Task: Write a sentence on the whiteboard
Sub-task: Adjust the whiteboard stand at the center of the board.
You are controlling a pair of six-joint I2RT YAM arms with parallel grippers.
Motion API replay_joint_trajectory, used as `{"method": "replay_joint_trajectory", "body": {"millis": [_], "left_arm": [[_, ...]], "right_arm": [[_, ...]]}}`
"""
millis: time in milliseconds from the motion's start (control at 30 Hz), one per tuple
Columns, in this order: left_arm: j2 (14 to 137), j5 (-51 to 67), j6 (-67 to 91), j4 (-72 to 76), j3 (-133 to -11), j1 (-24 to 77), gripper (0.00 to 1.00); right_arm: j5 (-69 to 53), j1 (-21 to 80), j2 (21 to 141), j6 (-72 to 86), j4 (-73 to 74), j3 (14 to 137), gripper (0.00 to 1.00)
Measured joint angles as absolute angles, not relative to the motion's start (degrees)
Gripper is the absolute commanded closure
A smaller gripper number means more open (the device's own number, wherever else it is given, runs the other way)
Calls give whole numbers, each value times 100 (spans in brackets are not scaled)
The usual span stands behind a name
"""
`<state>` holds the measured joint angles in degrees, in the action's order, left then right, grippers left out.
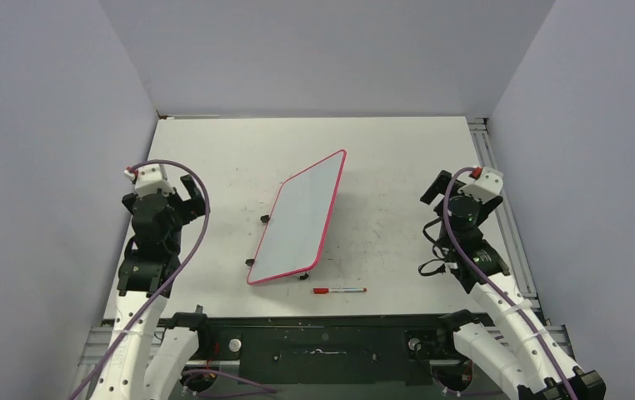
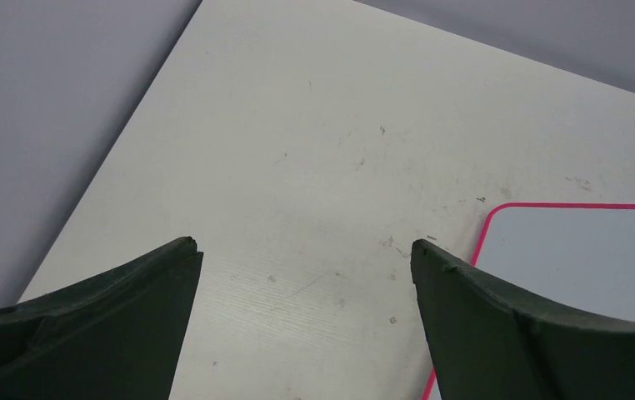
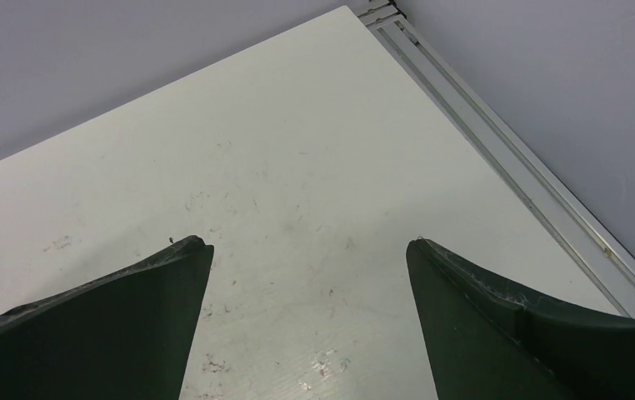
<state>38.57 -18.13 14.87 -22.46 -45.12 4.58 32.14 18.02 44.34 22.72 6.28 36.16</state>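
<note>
While both arms are rising from their bases at the near edge, a marker (image 1: 339, 291) with a red cap is lying on the white table (image 1: 397, 158) just past that edge, roughly parallel to it, its cap pointing left. Just beyond it, close but not touching, the whiteboard (image 1: 297, 218) is sitting on the tabletop between the two arms. It is turned at a slant, so its long side is running from near-left to far-right. Its pink-red frame is ringing a face that is showing plain glossy white, and small black feet are poking out along its left and near sides. Roughly level with the board's middle, the left gripper (image 1: 187, 198) is hovering well to the left of it, its jaws standing wide apart with nothing between them (its wrist camera is looking past the two dark fingers (image 2: 106, 325) at bare, scuffed table, with a rounded corner of the board's frame peeking in at the right). On the other side, the right gripper (image 1: 432, 190) is hanging well apart from the board, equally wide open and holding nothing, its own fingertips framing speckled tabletop. Along the table's right edge a metal rail (image 1: 497, 192) is running towards the far corner, and beyond it all grey walls (image 1: 314, 50) are closing in the scene
</note>
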Motion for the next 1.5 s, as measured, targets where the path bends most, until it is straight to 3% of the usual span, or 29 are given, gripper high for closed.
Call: {"method": "replay_joint_trajectory", "body": {"millis": [400, 667, 867, 1133, 1500], "left_arm": [[4322, -1702, 1662, -2316, -4517, 449, 4], [4543, -659, 1741, -2331, -4508, 456, 4], [4622, 49, 1728, -2298, -4462, 456, 3], [4921, 666, 1728, -2292, -4456, 456, 3], [4921, 799, 1728, -2292, -4449, 456, 3]], "right_arm": [[2495, 1802, 4442, 2408, 816, 3824, 10], [821, 1900, 4969, 3046, 1151, 4160, 10], [-56, 2729, 5221, 3712, 1396, 4270, 10], [-191, 3850, 5527, 4241, 1192, 4842, 10], [-183, 4383, 6202, 4322, 1063, 5177, 6]]}}
